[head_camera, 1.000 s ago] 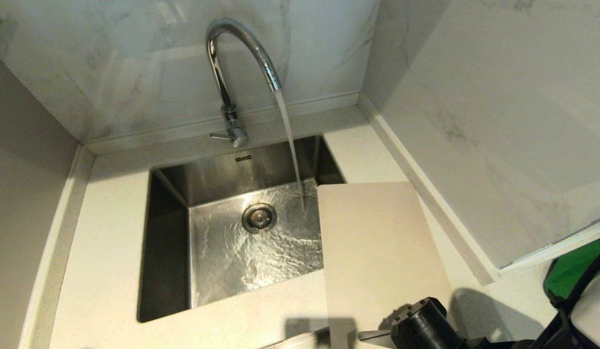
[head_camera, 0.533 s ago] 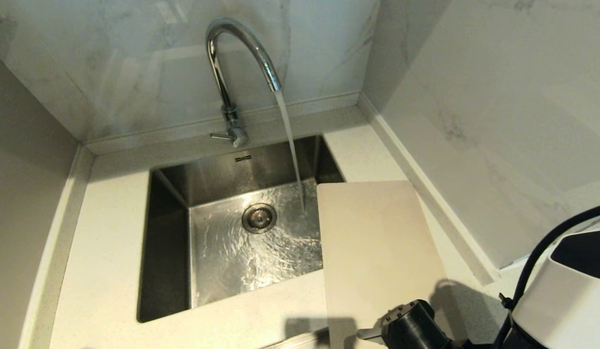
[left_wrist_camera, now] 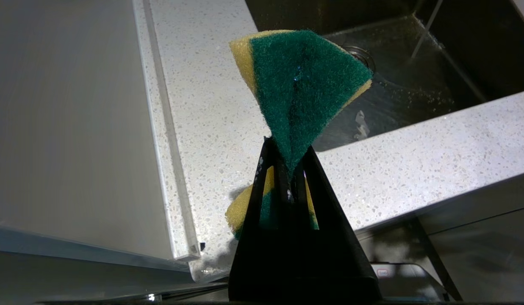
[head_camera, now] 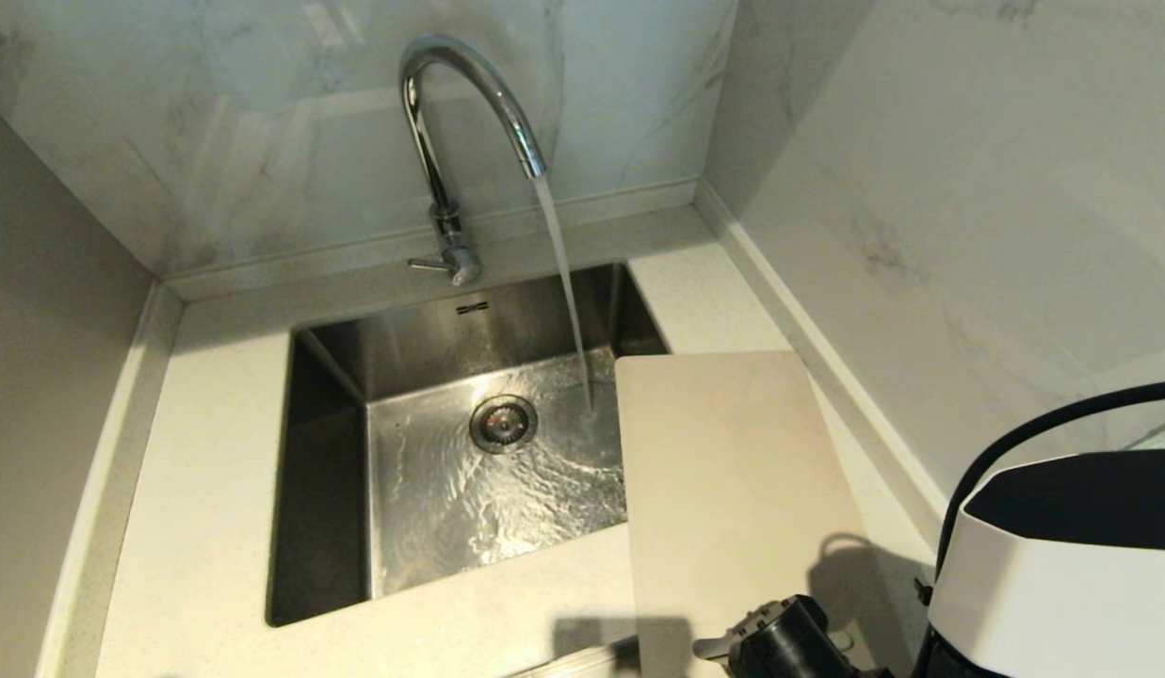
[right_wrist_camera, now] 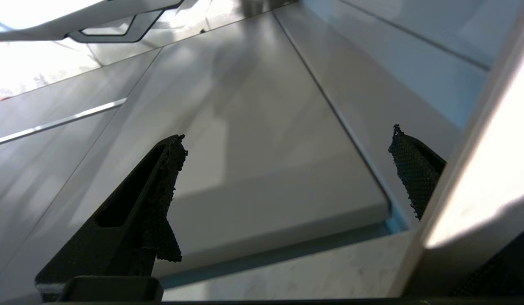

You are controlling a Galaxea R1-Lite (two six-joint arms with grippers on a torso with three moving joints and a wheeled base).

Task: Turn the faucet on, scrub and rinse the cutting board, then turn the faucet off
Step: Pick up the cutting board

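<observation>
Over the last second the right arm's white housing (head_camera: 1062, 565) has swung into the head view at about four o'clock, covering the green patch that showed in that corner; the faucet (head_camera: 455, 141) at twelve o'clock runs as before, its stream falling into the steel sink (head_camera: 337, 452) at centre; I judge the water step done and the board pickup under way. The cutting board (head_camera: 733, 490) lies unmoved at five o'clock, one end overhanging the sink's right rim, not yet under the stream. The right gripper (right_wrist_camera: 287, 169) stands wide apart and empty, facing pale cabinet fronts; the left gripper (left_wrist_camera: 287, 169) is clamped on a green-and-yellow sponge (left_wrist_camera: 302, 89) above the speckled white countertop (left_wrist_camera: 211, 106). Marble-look tiles (head_camera: 262, 122) line the corner.
</observation>
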